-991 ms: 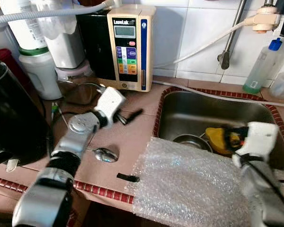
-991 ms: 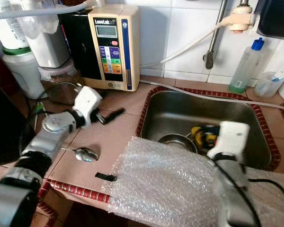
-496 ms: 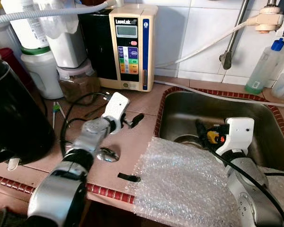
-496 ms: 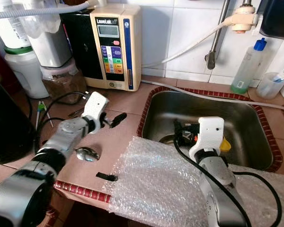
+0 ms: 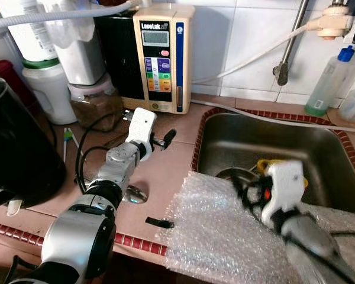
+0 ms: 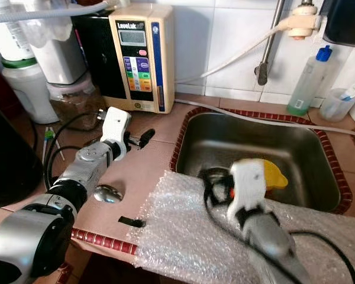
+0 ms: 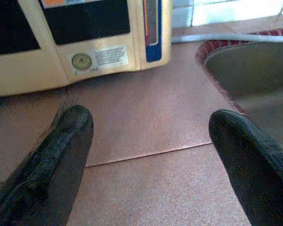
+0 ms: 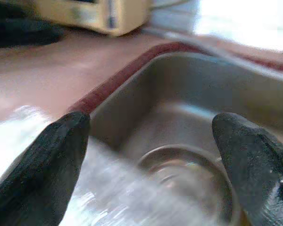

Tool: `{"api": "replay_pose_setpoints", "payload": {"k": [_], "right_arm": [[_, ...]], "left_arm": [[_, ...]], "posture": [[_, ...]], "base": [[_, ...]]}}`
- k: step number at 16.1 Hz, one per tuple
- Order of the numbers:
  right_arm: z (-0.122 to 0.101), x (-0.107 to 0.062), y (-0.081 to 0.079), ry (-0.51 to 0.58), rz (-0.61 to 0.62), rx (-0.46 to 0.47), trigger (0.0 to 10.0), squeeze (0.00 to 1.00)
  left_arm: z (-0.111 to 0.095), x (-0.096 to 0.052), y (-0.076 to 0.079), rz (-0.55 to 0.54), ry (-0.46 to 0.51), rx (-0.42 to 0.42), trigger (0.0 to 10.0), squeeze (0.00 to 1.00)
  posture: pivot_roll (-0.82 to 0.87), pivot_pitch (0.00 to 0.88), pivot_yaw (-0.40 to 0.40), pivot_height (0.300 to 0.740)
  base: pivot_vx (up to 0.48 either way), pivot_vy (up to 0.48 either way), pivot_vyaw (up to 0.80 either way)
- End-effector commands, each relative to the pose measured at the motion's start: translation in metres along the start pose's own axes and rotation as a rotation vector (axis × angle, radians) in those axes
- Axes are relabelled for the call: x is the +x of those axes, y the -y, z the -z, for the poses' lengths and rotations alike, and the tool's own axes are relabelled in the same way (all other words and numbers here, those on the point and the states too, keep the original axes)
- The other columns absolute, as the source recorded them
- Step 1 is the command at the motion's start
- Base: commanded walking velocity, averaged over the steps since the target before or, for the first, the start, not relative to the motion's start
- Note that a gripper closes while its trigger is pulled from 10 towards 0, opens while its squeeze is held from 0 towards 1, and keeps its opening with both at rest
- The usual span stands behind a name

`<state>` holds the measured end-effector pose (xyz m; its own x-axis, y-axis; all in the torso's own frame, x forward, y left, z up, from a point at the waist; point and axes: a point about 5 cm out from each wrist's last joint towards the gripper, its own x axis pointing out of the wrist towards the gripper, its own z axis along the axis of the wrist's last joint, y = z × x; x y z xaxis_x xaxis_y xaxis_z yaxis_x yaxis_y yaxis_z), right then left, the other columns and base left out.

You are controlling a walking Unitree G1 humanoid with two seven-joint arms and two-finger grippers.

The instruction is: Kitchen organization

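Observation:
My left gripper (image 5: 164, 139) hovers open just above the pink tiled counter, in front of a cream water ionizer (image 5: 160, 59). In the left wrist view its fingers (image 7: 61, 150) stand wide apart with bare tile between them. A metal spoon (image 5: 133, 193) lies on the counter beside my left forearm. My right gripper (image 6: 212, 180), blurred, is open over the near left corner of the steel sink (image 5: 266, 136), at the edge of a bubble wrap sheet (image 5: 225, 236). Between its fingers sits a steel bowl (image 8: 188, 174) in the sink. A yellow item (image 6: 275, 174) lies behind it.
A black kettle (image 5: 18, 148) stands at the left. White containers and a jar (image 5: 94, 100) crowd the back left. A small black piece (image 5: 160, 223) lies near the counter's front edge. A clear bottle (image 5: 328, 83) stands behind the sink. A hose (image 5: 254, 56) runs along the tiled wall.
My right arm has swung left and nearer, from over the sink to the bubble wrap's edge. My left gripper has shifted slightly toward the ionizer.

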<state>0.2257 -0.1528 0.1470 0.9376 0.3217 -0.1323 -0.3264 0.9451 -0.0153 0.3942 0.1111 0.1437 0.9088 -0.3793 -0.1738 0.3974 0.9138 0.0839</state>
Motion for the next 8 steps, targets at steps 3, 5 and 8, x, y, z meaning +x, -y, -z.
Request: {"api": "replay_pose_setpoints", "payload": {"k": [3,5,8], "right_arm": [[-0.012,-0.02,-0.025,0.011,-0.222,0.033,10.0,0.0],[-0.015,-0.026,-0.029,0.008,-0.248,0.039,10.0,0.0],[-0.021,-0.037,-0.031,0.006,-0.271,0.051,10.0,0.0]], "left_arm": [[-0.003,0.003,0.0,-0.026,-0.013,-0.039,10.0,0.0],[-0.004,0.003,-0.002,-0.055,-0.011,-0.041,10.0,0.0],[-0.008,0.003,-0.006,-0.101,-0.003,-0.037,10.0,0.0]], "posture": [[-0.07,0.101,0.072,0.74],[-0.09,0.11,0.071,0.74],[-0.12,0.124,0.063,0.74]], "base": [[0.0,0.0,0.0],[0.0,0.0,0.0],[0.0,0.0,0.0]]}}
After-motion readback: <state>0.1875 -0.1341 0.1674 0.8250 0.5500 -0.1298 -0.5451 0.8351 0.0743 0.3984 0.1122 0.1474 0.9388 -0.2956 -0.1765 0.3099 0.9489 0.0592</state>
